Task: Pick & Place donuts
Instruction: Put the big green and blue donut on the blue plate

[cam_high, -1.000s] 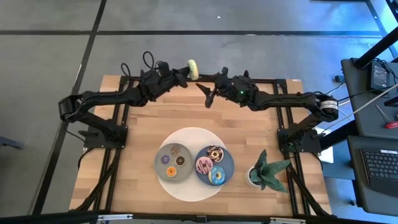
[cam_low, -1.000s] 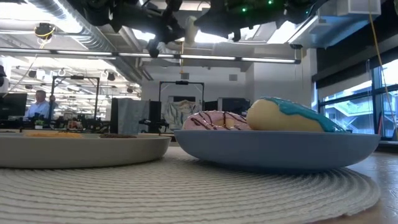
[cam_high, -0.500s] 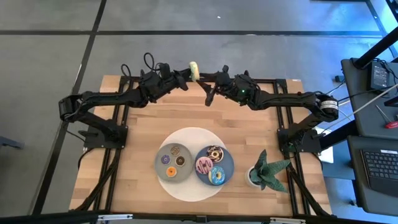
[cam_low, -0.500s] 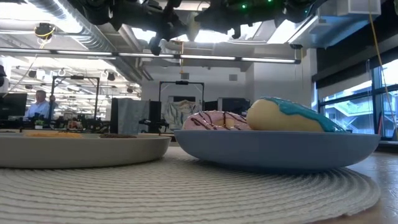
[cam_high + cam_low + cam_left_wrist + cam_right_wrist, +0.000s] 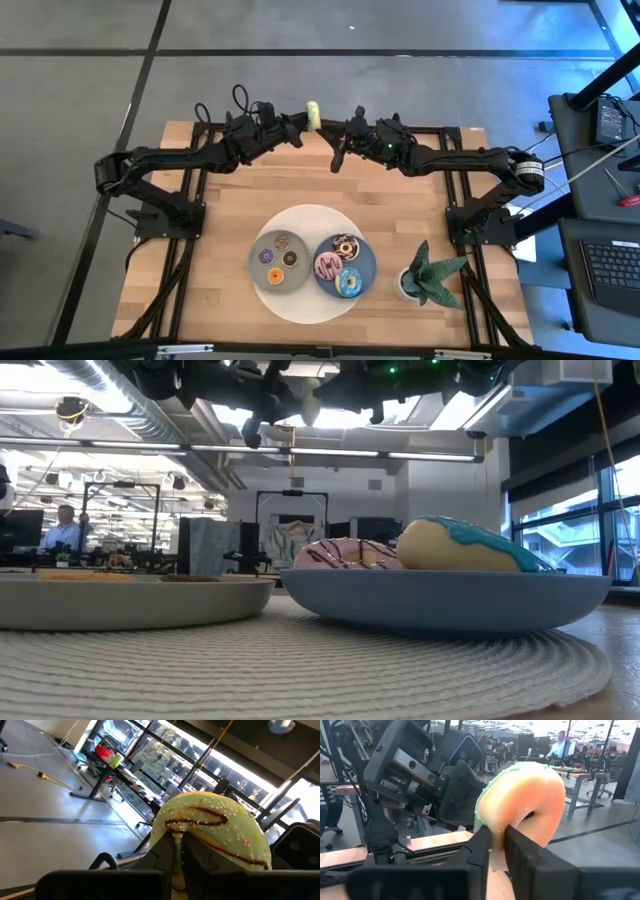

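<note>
A wooden table [image 5: 400, 220] fills the middle of the overhead frame. Two dark arms reach in from the left and right edges and meet at its top centre.

In the lower centre lies a round white woven mat [image 5: 300, 215] bearing two plates that touch. The grey plate [image 5: 257, 268] on the left holds the tiny donuts. The blue plate [image 5: 370, 262] on the right holds the chocolate donut [image 5: 345, 245], the pink donut [image 5: 328, 266] and the blue-iced donut [image 5: 349, 283]. A small potted plant [image 5: 428, 275] stands just right of the mat.

At the top centre, well apart from the plates, the yellow-green donut [image 5: 312, 113] is in the air between the two grippers. The left gripper [image 5: 303, 124] has it pinched on edge — its fingers [image 5: 165, 857] are clamped on the ring's lower wall. The right gripper [image 5: 340, 125] meets it from the other side. Its fingers [image 5: 480, 850] are drawn close together, with the donut's wall between them. From the right wrist, the left gripper's grey body crowds the space just beside the donut.

At table height, both plates loom large in the foreground. A person [image 5: 64, 525] sits far off at mid left.
</note>
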You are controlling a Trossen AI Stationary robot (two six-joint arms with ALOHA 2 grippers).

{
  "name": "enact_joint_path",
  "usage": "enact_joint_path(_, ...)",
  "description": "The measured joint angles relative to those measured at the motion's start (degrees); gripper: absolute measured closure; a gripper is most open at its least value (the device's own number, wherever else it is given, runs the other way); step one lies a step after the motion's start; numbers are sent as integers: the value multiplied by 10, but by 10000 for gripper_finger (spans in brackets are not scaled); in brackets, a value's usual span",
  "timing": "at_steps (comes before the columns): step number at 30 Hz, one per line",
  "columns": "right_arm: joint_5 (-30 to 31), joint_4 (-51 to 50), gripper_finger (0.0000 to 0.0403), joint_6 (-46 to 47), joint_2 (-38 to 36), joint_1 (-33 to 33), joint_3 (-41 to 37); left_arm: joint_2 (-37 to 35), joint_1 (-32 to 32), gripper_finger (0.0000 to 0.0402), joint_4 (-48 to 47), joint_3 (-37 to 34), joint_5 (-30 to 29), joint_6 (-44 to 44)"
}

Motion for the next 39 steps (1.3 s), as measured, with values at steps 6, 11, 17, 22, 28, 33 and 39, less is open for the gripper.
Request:
enact_joint_path(6,5,0,394,-26,0,0,0,0,0,374,0,0,0,60)
enact_joint_path(11,19,-1,389,-13,-3,-1,0,0,0,362,0,0,4,101)
enact_joint_path(17,23,-3,397,-12,-3,-2,0,-2,2,324,-3,0,17,103)
enact_joint_path(22,52,-8,397,-25,-18,-5,0,-30,16,275,-59,0,41,103)
enact_joint_path(28,16,-116,399,15,-69,-17,0,-91,35,239,-150,0,37,103)
enact_joint_path(33,-198,-317,399,137,-124,-52,1,-130,42,233,-229,0,30,112)
enact_joint_path(39,-565,-527,399,153,-155,-68,-16,-138,42,235,-263,0,12,120)
